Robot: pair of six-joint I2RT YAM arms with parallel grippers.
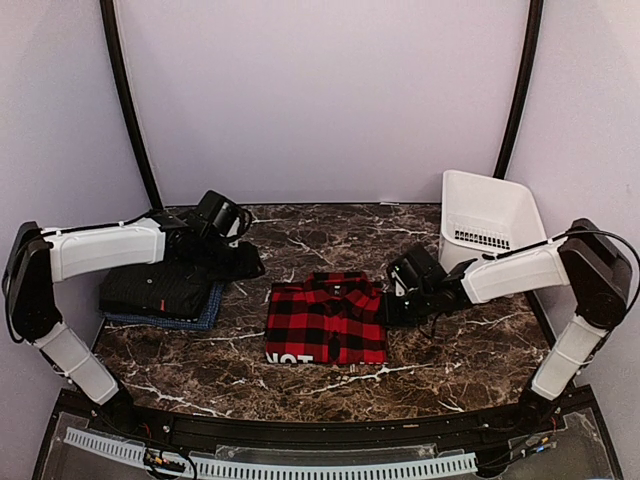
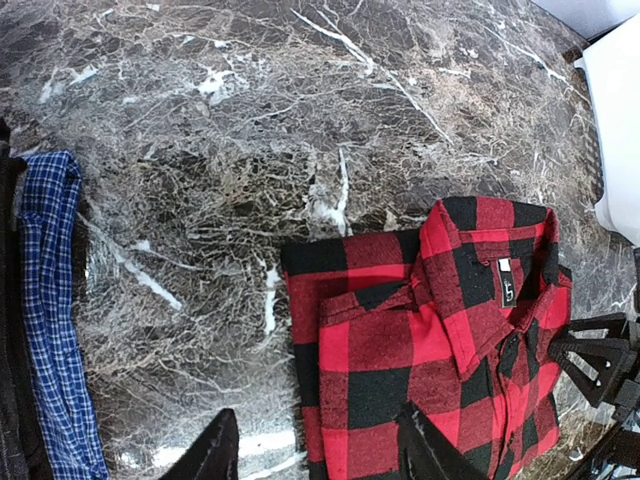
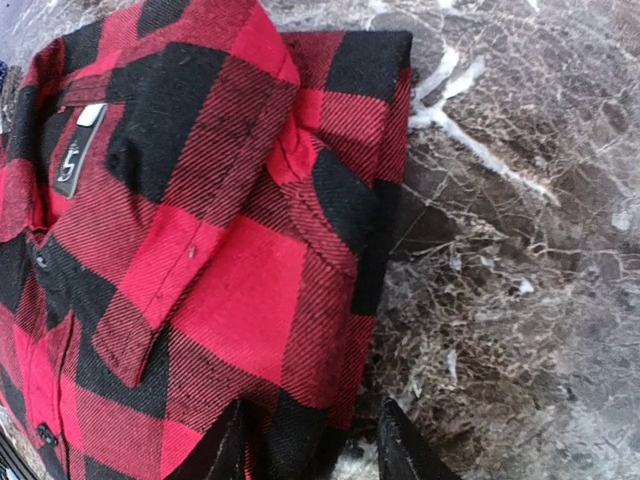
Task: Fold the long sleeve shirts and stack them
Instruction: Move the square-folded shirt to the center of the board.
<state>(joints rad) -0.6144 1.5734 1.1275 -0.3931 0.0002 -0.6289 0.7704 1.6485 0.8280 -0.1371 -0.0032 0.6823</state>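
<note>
At the far left the black shirt [image 1: 160, 288] lies folded on top of the blue one [image 1: 207, 318], whose checked edge shows along its near and right sides. A small red tag [image 1: 153, 305] sits on the black cloth. The left gripper [image 2: 320, 455] hangs just right of this pile, over bare marble table [image 1: 330, 235]. Its jaws are spread, with nothing between them.

In the middle of the table the red-and-black checked shirt [image 1: 325, 320] lies folded, collar toward the far side, with white block letters [image 1: 290, 357] on a black strip at its near left corner (only part of the lettering shows).

The right gripper [image 3: 305, 445] is low at that shirt's right edge. Its fingers [image 3: 225, 445] stand apart, and the folded edge lies partly in the gap beside bare marble, so the jaws look released rather than pinching, though the fingertips are cut off by the frame.

Behind the right arm, a white basket [image 1: 490, 215] sits at the far right corner.
</note>
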